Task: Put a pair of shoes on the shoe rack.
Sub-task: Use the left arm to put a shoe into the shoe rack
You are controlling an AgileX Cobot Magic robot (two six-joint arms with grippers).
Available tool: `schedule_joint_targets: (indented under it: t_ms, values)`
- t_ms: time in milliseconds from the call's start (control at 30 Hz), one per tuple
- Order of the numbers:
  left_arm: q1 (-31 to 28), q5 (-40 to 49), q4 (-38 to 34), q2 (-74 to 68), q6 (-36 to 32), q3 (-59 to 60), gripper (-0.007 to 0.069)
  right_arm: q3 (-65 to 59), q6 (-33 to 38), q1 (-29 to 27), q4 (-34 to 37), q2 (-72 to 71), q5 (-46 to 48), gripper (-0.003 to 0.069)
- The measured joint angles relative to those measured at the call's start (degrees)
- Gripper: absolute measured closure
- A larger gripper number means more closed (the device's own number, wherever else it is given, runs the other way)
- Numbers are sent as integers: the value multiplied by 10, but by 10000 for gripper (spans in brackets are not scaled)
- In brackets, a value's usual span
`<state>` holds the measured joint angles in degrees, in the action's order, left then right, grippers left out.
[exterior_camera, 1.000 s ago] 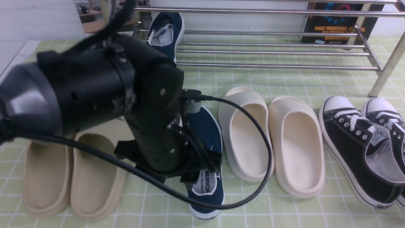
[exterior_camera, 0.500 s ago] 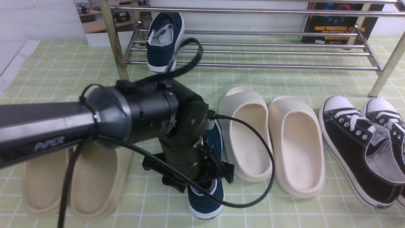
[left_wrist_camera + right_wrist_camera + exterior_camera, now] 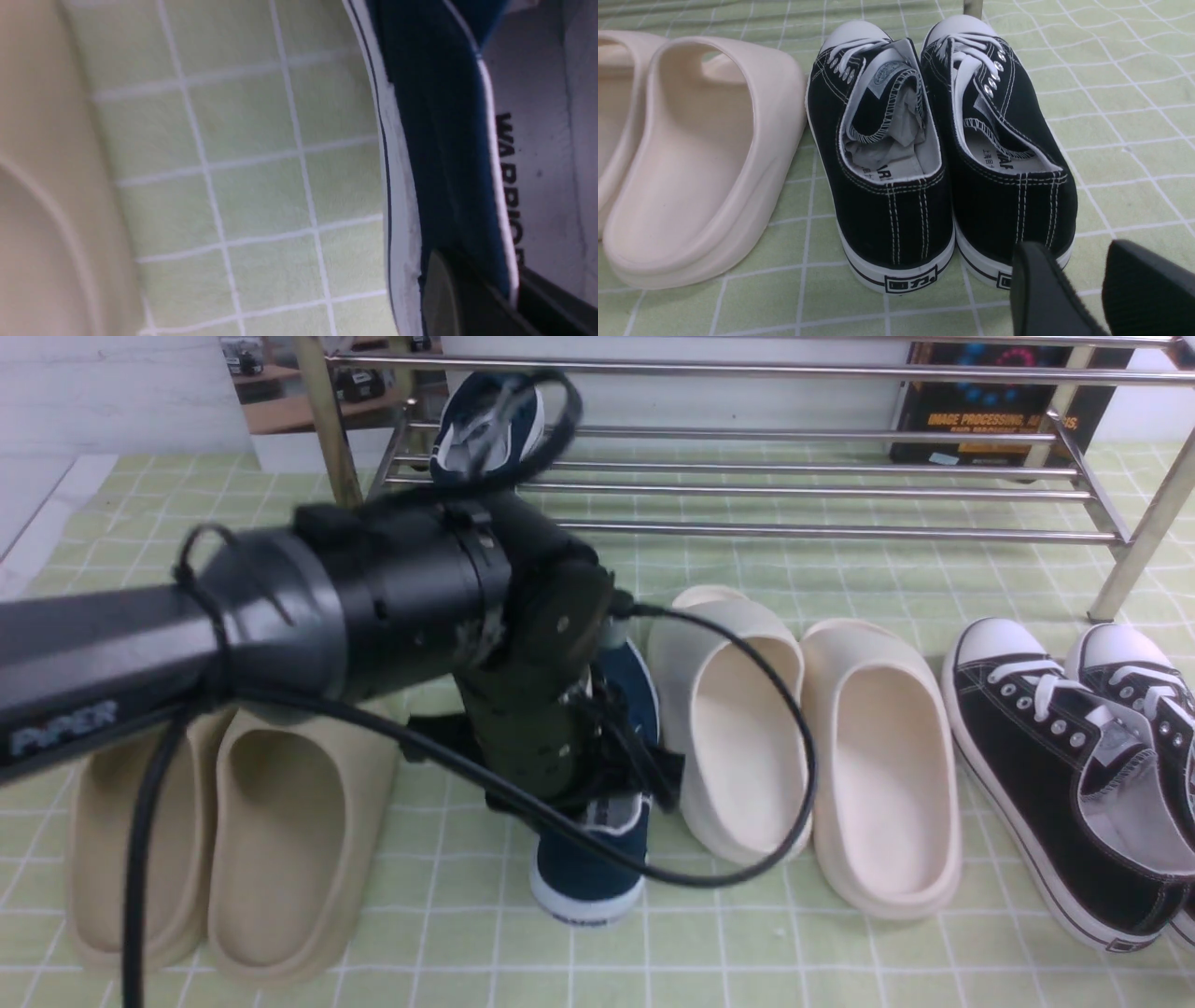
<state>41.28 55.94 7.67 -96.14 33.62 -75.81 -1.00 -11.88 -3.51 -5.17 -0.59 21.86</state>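
Observation:
One navy slip-on shoe (image 3: 590, 873) is on the green mat between the slides, mostly hidden by my left arm. My left gripper (image 3: 621, 784) is shut on its side wall near the heel. In the left wrist view (image 3: 481, 275), one finger is outside the navy wall (image 3: 444, 154) and the other is inside on the "WARRIOR" insole (image 3: 537, 154). The second navy shoe (image 3: 485, 434) sits on the left end of the chrome shoe rack (image 3: 794, 485), partly behind a cable. My right gripper (image 3: 1083, 289) is open and empty, just in front of the black sneakers.
Beige slides (image 3: 224, 859) lie at the left and cream slides (image 3: 812, 756) just right of the held shoe. Black lace-up sneakers (image 3: 1074, 765) lie at the right, also in the right wrist view (image 3: 943, 163). The rack's brassy legs (image 3: 322, 411) stand behind.
My left arm has come down and closed on the navy shoe. The shoe's heel has shifted away from me and a little left. The nearest cream slide has shifted slightly.

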Motion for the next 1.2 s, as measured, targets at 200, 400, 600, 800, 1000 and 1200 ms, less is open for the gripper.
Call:
schedule_joint_targets:
  t_ms: [200, 400, 600, 800, 1000, 1200]
  values:
    - [-1, -11, 28, 9, -5, -89, 619, 0, 0, 0, 0, 0, 0, 420]
    - [-49, -9, 1, -34, -22, -145, 622, 0, 0, 0, 0, 0, 0, 420]
    - [-113, -4, -49, -99, -83, -201, 622, 0, 0, 0, 0, 0, 0, 420]
    - [-150, -18, -66, -157, -92, -276, 622, 0, 0, 0, 0, 0, 0, 420]
    - [-167, -40, -73, -213, -94, -352, 622, 0, 0, 0, 0, 0, 0, 420]
    - [-180, -63, -73, -259, -78, -402, 622, 0, 0, 0, 0, 0, 0, 420]
